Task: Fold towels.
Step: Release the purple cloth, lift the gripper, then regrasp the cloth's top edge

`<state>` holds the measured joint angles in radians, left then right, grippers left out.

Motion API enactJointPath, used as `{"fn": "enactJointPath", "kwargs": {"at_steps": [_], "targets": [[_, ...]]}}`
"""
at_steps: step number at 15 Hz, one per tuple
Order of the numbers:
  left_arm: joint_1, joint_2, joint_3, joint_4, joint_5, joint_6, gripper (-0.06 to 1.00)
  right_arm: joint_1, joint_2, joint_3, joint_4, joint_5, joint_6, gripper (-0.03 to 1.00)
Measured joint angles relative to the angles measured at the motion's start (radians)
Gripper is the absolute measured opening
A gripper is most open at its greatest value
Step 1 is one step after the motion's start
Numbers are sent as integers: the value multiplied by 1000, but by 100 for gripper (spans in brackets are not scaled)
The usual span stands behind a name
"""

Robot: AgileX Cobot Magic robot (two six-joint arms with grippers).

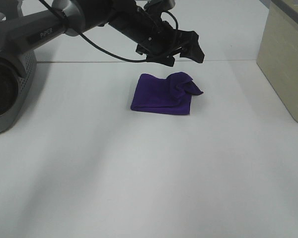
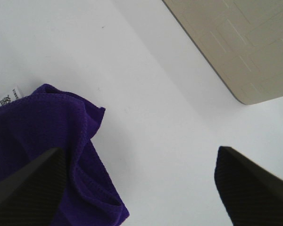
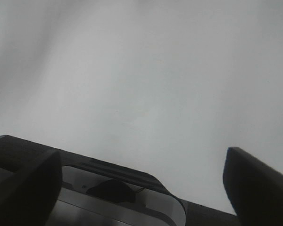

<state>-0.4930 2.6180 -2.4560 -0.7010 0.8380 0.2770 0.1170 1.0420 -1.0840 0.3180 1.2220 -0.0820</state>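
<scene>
The deep purple towel [image 1: 161,94] lies folded into a small rectangle on the white table, with a rumpled corner sticking up at its far right. My left gripper [image 1: 185,53] hovers open and empty just above and behind that corner. In the left wrist view the towel [image 2: 42,141] with its small white tag [image 2: 7,98] lies between and below the fingers [image 2: 23,188], apart from them. My right gripper [image 3: 141,183] is open and empty over bare table; it does not show in the exterior high view.
A beige box [image 1: 285,59] stands at the right edge of the table and also shows in the left wrist view [image 2: 240,42]. A grey basket [image 1: 7,79] sits at the far left. A dark and grey object lies under the right gripper.
</scene>
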Motion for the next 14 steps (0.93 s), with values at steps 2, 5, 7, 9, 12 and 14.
{"fn": "enactJointPath", "kwargs": {"at_steps": [2,5,7,9,12,14], "targets": [[0,46,0,0,-13,-3,79,0,0,0,0,0,0,90],[0,76,0,-13,-36,-13,79,0,0,0,-1,0,0,90],[-2,85,0,-25,-52,-14,78,0,0,0,-1,0,0,90],[-10,103,0,-45,-79,-14,77,0,0,0,-1,0,0,90],[-35,139,0,-75,-113,-16,77,0,0,0,-1,0,0,90],[-53,146,0,-87,-134,-17,77,0,0,0,-1,0,-1,90]]}}
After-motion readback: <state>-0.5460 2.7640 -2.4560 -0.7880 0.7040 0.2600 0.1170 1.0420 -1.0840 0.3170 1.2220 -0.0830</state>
